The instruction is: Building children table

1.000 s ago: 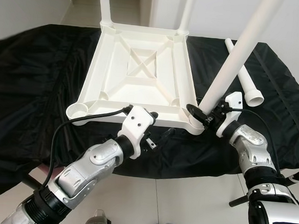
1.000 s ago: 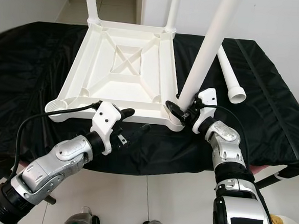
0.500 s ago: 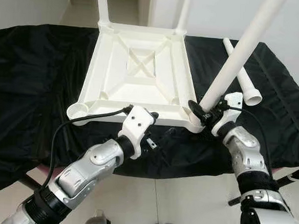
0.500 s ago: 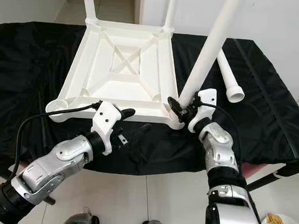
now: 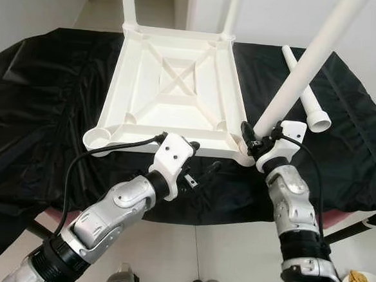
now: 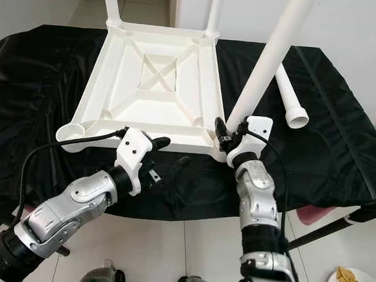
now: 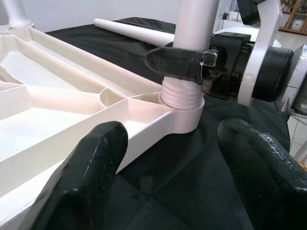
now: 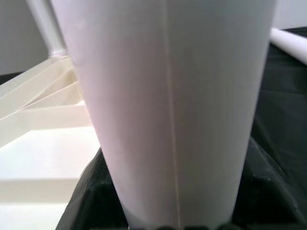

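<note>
Nearest you, the left gripper (image 5: 199, 171) hovers off the near edge of the tabletop (image 5: 173, 82), fingers spread wide and gripping nothing; in its wrist view the two black fingers (image 7: 91, 158) flank the near right corner socket (image 7: 184, 112) without touching it.

Just beyond, the right gripper (image 5: 252, 140) is clamped around the base of the leg (image 5: 303, 65) you are fitting. The leg stands tilted, leaning away to the right, with its threaded end resting in the socket and some thread visible above the rim, so judge it not fully seated.

Handling, as a judgement: the parts look like hollow moulded plastic, so light, stiff and smooth. Expect the leg to slip in the fingers if you twist hard. Hold it low, close to the thread, as now, and bring it upright before turning to avoid cross-threading. The upturned tabletop is light enough to skid on the black cloth (image 5: 35, 104); brace its near rim with the free gripper.

Count:
- Tabletop: one, upside down on the cloth.
- Legs: four; two stand in the far corners (image 5: 130, 1), one is in hand, one spare leg (image 5: 307, 101) lies loose on the cloth to the right.
- Open sockets: one, the near left corner (image 5: 98, 136).
</note>
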{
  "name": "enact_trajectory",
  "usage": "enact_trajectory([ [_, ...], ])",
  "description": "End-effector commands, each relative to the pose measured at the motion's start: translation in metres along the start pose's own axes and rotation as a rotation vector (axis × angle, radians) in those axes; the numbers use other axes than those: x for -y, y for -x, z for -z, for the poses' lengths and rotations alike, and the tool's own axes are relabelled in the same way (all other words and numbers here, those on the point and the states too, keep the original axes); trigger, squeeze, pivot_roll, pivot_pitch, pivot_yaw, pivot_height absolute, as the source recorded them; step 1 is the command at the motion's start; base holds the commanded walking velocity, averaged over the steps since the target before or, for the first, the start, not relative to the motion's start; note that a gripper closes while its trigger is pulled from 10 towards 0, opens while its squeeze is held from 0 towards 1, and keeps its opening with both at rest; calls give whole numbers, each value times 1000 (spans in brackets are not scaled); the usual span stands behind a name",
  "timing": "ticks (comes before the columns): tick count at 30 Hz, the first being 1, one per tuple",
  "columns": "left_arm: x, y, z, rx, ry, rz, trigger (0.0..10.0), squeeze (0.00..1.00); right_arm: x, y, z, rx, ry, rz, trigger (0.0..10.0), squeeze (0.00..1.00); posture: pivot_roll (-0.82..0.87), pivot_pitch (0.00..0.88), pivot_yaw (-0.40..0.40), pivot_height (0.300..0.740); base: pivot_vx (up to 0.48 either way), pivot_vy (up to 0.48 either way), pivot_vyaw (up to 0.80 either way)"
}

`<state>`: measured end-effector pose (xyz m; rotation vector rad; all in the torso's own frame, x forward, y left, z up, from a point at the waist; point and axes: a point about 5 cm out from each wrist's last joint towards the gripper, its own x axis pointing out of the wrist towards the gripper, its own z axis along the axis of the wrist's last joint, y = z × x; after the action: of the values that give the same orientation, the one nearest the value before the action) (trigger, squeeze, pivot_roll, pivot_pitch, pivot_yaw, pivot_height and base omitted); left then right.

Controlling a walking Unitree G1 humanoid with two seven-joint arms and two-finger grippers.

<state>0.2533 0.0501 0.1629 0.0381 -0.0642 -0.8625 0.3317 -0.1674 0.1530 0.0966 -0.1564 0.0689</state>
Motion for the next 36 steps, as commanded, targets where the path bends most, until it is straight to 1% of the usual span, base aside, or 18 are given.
enact_trajectory([
  [1,15,2,1,-8,-3,250,10000,0,11,3,-7,26,-59,160,10000,0,18,70,-16,740,0,0,0],
  [2,15,2,1,-8,-3,251,10000,0,11,5,-6,8,-54,218,10000,0,18,69,-17,740,0,0,0],
  [4,15,2,1,-8,-3,251,10000,0,11,5,-6,8,-54,218,10000,0,18,69,-17,740,0,0,0],
  [5,15,2,1,-7,-3,252,10000,0,12,6,-3,-11,-44,262,10000,0,18,69,-17,740,0,0,0],
  [6,15,2,1,-7,-3,252,10000,0,12,6,-3,-11,-44,262,10000,0,18,69,-17,740,0,0,0],
  [8,15,2,1,-6,-3,253,10000,0,14,12,9,-76,-29,370,10000,0,21,61,-22,740,0,0,0],
  [11,15,2,1,-6,-3,253,10000,0,14,12,9,-76,-29,370,10000,0,21,61,-22,740,0,0,0],
  [13,16,2,2,-5,2,254,10000,0,13,15,15,-110,-25,443,10000,0,20,59,-24,740,0,0,0],
  [18,17,1,2,-6,9,255,10000,0,6,16,17,-125,-15,447,10000,0,19,55,-27,740,0,0,0],
  [23,18,1,2,-5,12,255,10000,0,6,17,15,-131,-6,453,10000,0,18,51,-29,740,0,0,0],
  [24,18,1,2,-5,13,255,10000,0,6,17,14,-132,-3,445,10000,800,19,50,-30,740,0,0,0],
  [25,18,1,2,-5,15,255,10000,0,6,17,14,-132,-1,438,10000,800,18,49,-31,740,0,0,0],
  [26,18,0,3,-5,16,254,10000,0,4,16,15,-137,-9,411,10000,1000,18,46,-32,740,0,0,0],
  [27,18,0,3,-5,16,254,10000,0,4,16,15,-137,-9,411,10000,1000,18,46,-32,740,0,0,0],
  [29,18,0,2,-4,16,253,10000,0,3,15,15,-126,-5,352,10000,1000,17,43,-34,740,0,0,0],
  [33,18,0,3,-3,17,253,10000,0,4,15,14,-114,-3,335,10000,1000,18,42,-34,740,0,0,0],
  [35,18,-1,2,-2,18,252,10000,0,4,12,13,-106,-11,227,10000,1000,17,40,-36,740,0,0,0],
  [36,18,-1,2,-2,18,252,10000,0,4,12,13,-106,-11,227,10000,1000,17,40,-36,740,0,0,0],
])
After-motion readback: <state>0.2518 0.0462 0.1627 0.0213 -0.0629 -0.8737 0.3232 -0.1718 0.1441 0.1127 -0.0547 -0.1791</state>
